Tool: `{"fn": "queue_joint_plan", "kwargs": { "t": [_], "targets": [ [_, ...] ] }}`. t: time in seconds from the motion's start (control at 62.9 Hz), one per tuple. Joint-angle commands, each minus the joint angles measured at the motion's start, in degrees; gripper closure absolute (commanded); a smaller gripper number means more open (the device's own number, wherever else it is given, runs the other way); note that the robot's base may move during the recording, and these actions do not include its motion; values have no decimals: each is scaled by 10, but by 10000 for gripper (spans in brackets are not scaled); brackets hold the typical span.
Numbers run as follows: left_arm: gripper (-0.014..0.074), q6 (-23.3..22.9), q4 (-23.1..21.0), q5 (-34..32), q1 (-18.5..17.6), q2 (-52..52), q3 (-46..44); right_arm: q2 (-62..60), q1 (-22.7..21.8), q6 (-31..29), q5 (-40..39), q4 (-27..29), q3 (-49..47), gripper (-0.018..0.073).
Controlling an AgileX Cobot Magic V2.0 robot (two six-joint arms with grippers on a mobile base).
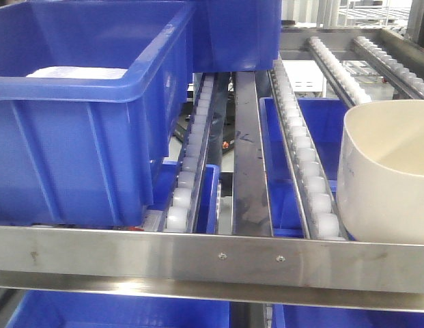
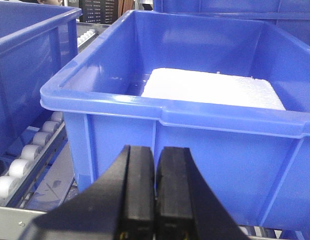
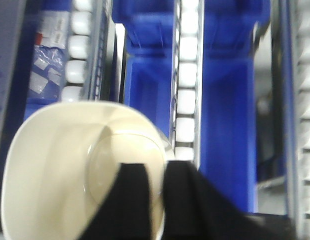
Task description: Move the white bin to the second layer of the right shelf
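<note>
The white bin (image 1: 386,178) is at the right edge of the front view, tilted, over the roller lanes (image 1: 304,150) of the right shelf second layer, just behind its steel front rail (image 1: 198,260). Whether it rests on the rollers I cannot tell. In the right wrist view I look into the bin (image 3: 60,165). My right gripper (image 3: 155,167) is shut on its wall, one finger inside and one outside. My left gripper (image 2: 155,150) is shut and empty, just in front of a blue crate (image 2: 194,135). Neither gripper shows in the front view.
A large blue crate (image 1: 82,116) sits on the left of the same level, with a white sheet (image 2: 214,87) inside. Another blue crate (image 1: 239,34) stands behind it. More blue crates (image 1: 116,311) fill the level below. A steel strip (image 1: 249,171) runs between the lanes.
</note>
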Motion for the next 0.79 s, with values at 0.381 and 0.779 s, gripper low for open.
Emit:
{"fn": "queue_joint_plan", "kwargs": {
  "t": [0.381,0.779],
  "targets": [
    [512,-3,-1,-50,-4,-8,16,-288,-2,-40,-85,4,160,503],
    [512,-3,-1,-50,-4,-8,16,-315,-2,-40,-109,4,164,503]
  ]
}}
